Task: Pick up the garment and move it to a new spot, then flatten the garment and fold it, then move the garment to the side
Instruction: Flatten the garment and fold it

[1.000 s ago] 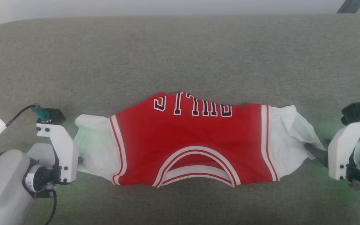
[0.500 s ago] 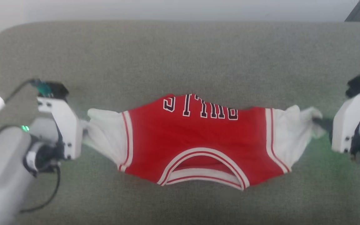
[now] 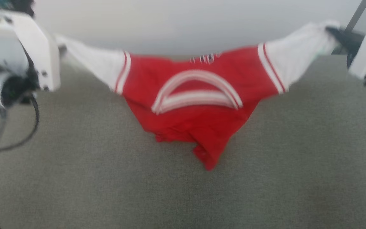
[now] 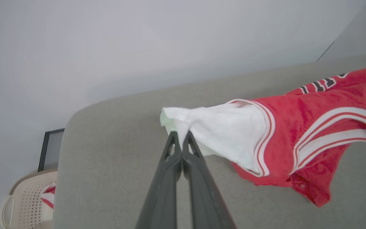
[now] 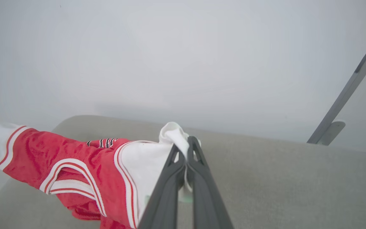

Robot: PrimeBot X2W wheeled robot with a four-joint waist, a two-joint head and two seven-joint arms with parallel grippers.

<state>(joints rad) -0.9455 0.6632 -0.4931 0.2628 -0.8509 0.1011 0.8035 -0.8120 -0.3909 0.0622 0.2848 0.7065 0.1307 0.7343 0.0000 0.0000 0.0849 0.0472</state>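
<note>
The garment [image 3: 199, 121], a red jersey with white sleeves and striped trim, hangs stretched between my two grippers above the grey cushion [image 3: 183, 190]. Its red body sags in the middle, and the lowest tip reaches down toward the cushion. My left gripper [image 3: 60, 44] is shut on the end of the left white sleeve; the left wrist view shows the gripper [image 4: 180, 135] pinching that sleeve [image 4: 221, 130]. My right gripper [image 3: 330, 31] is shut on the right sleeve, as the right wrist view shows [image 5: 187, 141], with white cloth [image 5: 145, 162] bunched at the tips.
A beige perforated basket [image 4: 27, 200] holding a small red-and-white cloth stands beyond the cushion's left end, beside a dark frame [image 4: 51, 149]. A grey slanted pole [image 5: 348, 86] rises behind the cushion on the right. A pale wall lies behind.
The right gripper has shut on the right sleeve. Both grippers have risen, lifting the jersey from lying flat on the cushion to hanging between them. The view has also shifted.
</note>
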